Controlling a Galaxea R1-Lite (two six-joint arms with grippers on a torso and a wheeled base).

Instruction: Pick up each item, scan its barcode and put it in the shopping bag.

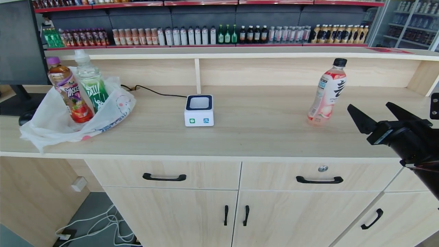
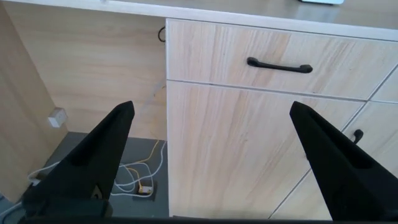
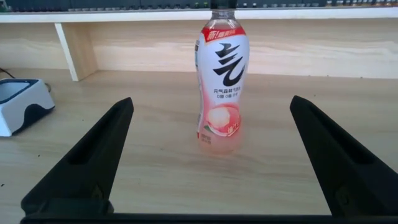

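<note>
A pink peach drink bottle [image 1: 327,92] [image 3: 222,81] with a black cap stands upright on the right side of the wooden counter [image 1: 247,133]. My right gripper [image 1: 372,111] [image 3: 211,149] hovers open just right of it, at the counter's right end, with the bottle ahead of its spread fingers and not touched. A white barcode scanner [image 1: 199,110] [image 3: 18,102] sits mid-counter. At the left, a white shopping bag [image 1: 58,118] holds a purple-capped tea bottle [image 1: 68,91] and a green-labelled clear bottle [image 1: 91,80]. My left gripper [image 2: 211,155] is open, low in front of the cabinet drawers.
A black cable [image 1: 151,91] runs from the scanner toward the bag. A raised back shelf [image 1: 240,53] with a divider [image 1: 198,75] borders the counter. A dark monitor [image 1: 20,44] stands at far left. Drawers and doors with black handles [image 2: 280,65] lie below the counter.
</note>
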